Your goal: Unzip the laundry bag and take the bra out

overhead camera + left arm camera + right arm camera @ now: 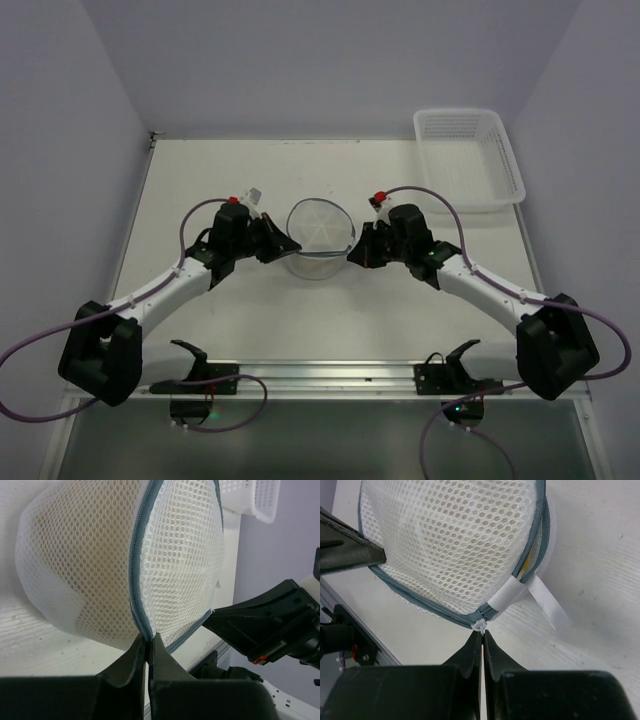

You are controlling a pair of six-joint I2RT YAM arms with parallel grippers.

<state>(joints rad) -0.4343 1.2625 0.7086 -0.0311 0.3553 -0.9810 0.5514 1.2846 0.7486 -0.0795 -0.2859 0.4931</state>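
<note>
- Centrally, the laundry bag (pixel 320 238) is sitting on the table (pixel 250 310), directly between the two arms, its round mesh dome bulging in both wrist views (pixel 100 565) (pixel 450 545).
- We are seeing a pale cream form (pixel 107 567) showing through the mesh, and we cannot tell what it is.
- A grey zipper (pixel 134 570) is running along the bag's rim and down to the left gripper (pixel 148 642).
- That gripper is pinching the bag's edge at the zipper seam, with its fingers pressed nearly together.
- On the opposite side, the right gripper (pixel 482 635) is clenching the small white zipper pull (pixel 480 625) at its fingertips.
- A white ribbon tab (pixel 547 605) is hanging from the bag just beside that pull.
- Seen from above, both grippers (pixel 290 245) (pixel 352 252) are touching the bag's rim from left and right.
- A white lattice basket (pixel 470 158) is lying well apart at the table's far right corner.
</note>
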